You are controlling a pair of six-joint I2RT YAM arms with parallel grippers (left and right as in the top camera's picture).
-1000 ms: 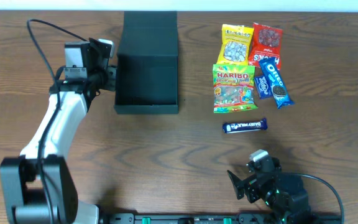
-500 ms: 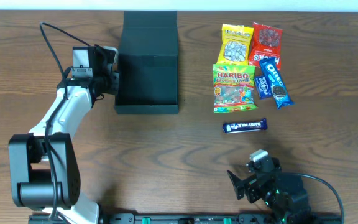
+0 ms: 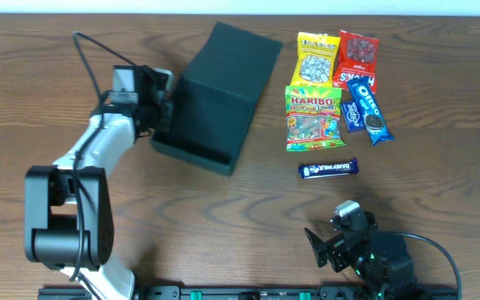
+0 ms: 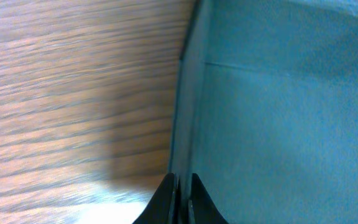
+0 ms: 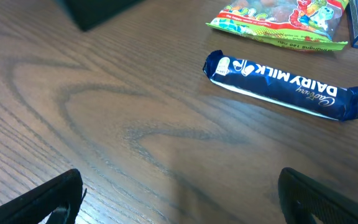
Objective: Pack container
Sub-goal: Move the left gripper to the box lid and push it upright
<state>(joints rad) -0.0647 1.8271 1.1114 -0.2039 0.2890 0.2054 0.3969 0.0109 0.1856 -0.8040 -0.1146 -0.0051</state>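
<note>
The container (image 3: 223, 92) is a dark green-black cardboard box, now lying skewed on the table with its far end swung to the right. My left gripper (image 3: 163, 115) is shut on its left wall near the front corner. In the left wrist view the two fingertips (image 4: 180, 198) pinch the thin wall (image 4: 188, 106). My right gripper (image 3: 327, 246) is open and empty near the front edge, its fingers (image 5: 179, 199) spread wide over bare wood. A Dairy Milk bar (image 3: 328, 169) lies just ahead of it and shows in the right wrist view (image 5: 281, 84).
Right of the box lie a Haribo bag (image 3: 312, 117), a yellow snack bag (image 3: 317, 58), a red snack bag (image 3: 357, 59), an Oreo packet (image 3: 368, 109) and a small blue packet (image 3: 352, 117). The box's right side is close to the Haribo bag.
My left gripper moved right to the box's left wall and closed on it. The box has turned, its far end swinging right toward the snacks. The right arm is still.
</note>
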